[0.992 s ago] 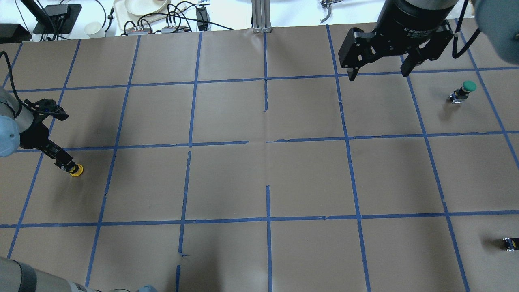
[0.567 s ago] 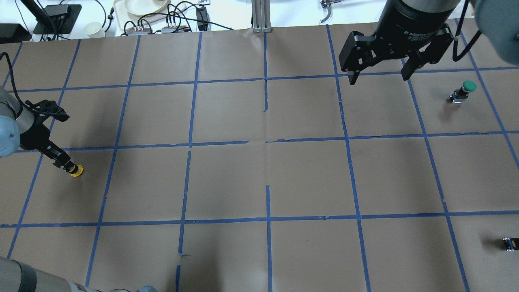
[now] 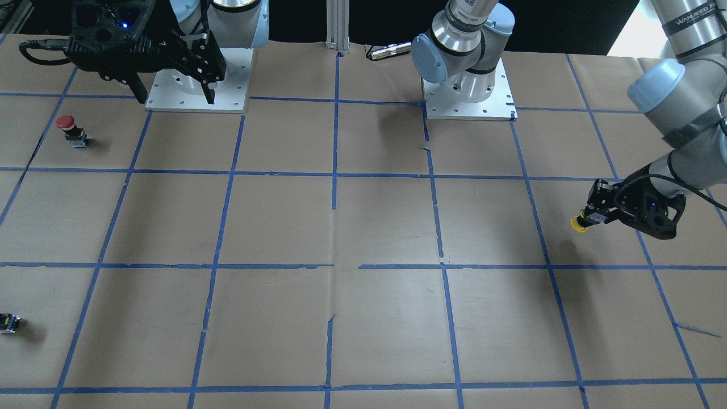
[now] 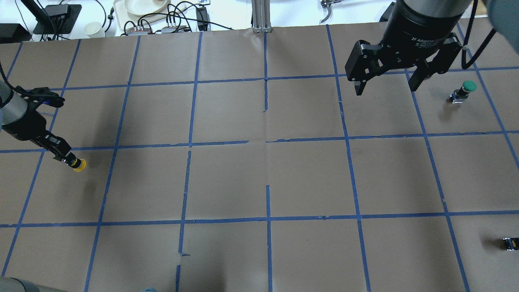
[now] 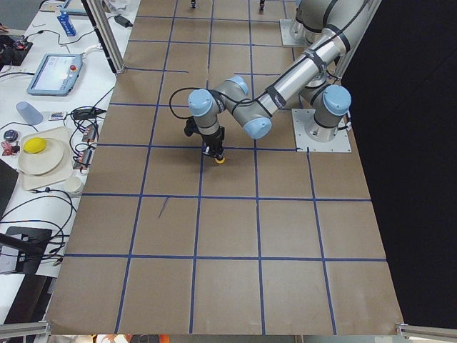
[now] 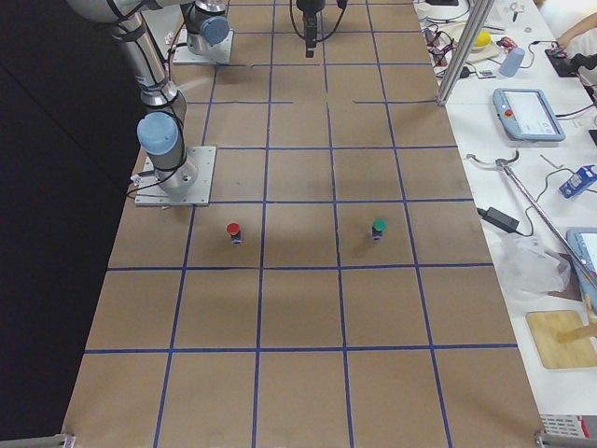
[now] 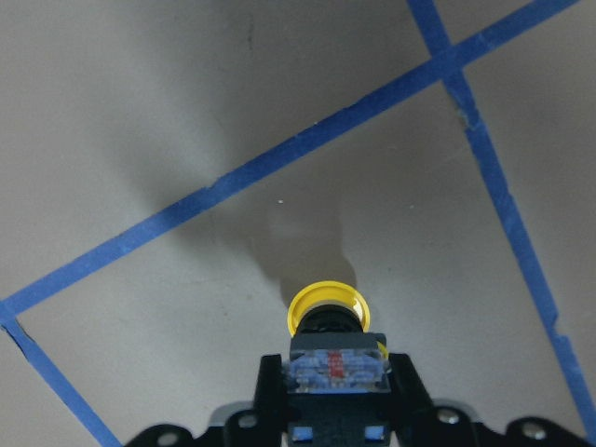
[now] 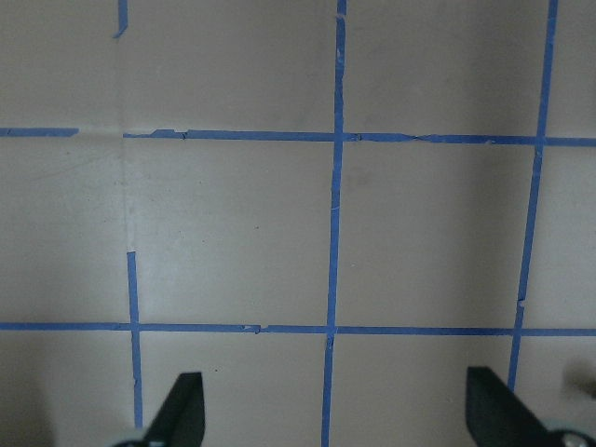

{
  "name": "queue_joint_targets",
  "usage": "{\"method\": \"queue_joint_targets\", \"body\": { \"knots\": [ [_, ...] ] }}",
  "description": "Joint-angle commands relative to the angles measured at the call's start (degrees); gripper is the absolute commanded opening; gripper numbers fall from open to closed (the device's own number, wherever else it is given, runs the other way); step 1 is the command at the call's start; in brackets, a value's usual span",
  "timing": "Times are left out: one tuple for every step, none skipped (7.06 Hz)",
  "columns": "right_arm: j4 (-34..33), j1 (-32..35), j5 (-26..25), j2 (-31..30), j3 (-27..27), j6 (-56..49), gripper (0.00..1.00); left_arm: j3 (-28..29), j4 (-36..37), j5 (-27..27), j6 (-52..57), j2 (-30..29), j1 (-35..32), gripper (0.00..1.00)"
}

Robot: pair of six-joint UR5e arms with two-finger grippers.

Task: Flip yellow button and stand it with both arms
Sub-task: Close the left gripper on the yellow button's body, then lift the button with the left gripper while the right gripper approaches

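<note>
The yellow button (image 4: 79, 164) is held in my left gripper (image 4: 68, 158) at the table's left side, a little above the paper, with its shadow apart from it. The fingers are shut on its black body and contact base (image 7: 335, 367). The yellow cap (image 7: 325, 306) points away from the gripper, toward the table. It also shows in the front view (image 3: 579, 224) and in the left view (image 5: 221, 158). My right gripper (image 4: 387, 88) hangs high over the far right of the table, open and empty, with its fingertips (image 8: 182, 400) wide apart.
A green-capped button (image 4: 466, 88) stands just right of the right gripper. A red-capped button (image 3: 69, 128) stands near the right arm's base. It shows only in part at the near right edge of the top view. Blue tape lines grid the brown paper.
My left gripper has lifted the yellow button off the paper and shifted a little. My right gripper has moved slightly toward the robot and stays open.
</note>
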Motion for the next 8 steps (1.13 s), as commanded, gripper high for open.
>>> {"method": "queue_joint_targets", "body": {
  "knots": [
    [0.7,-0.2,0.3,0.0,-0.1,0.5,1.00,5.1,-12.9,-8.0,-13.6,4.8,-5.1,0.00],
    [0.7,-0.2,0.4,0.0,0.0,0.5,1.00,6.5,-14.5,-15.4,-21.0,4.9,-8.4,0.00],
    [0.7,-0.2,0.4,0.0,0.0,0.5,1.00,6.5,-15.3,-20.8,-27.0,4.9,-11.9,0.00],
    [0.7,-0.2,0.2,-0.1,-0.5,0.5,1.00,6.5,-17.7,-29.5,-34.4,4.9,-15.1,0.00],
    [0.7,-0.3,0.1,-0.1,-0.6,0.4,1.00,5.5,-18.7,-40.8,-39.9,4.2,-16.4,0.00],
    [0.9,-1.0,0.0,-0.2,-0.8,0.4,1.00,5.4,-19.5,-48.4,-42.0,4.1,-17.7,0.01],
    [0.9,-3.6,0.6,-0.2,-0.9,0.1,1.00,5.4,-21.9,-57.1,-44.5,4.1,-19.0,0.01],
    [1.0,-7.2,5.4,-0.3,-0.9,-0.3,0.99,5.3,-22.1,-64.4,-46.0,4.1,-20.8,0.01]
  ]
}}
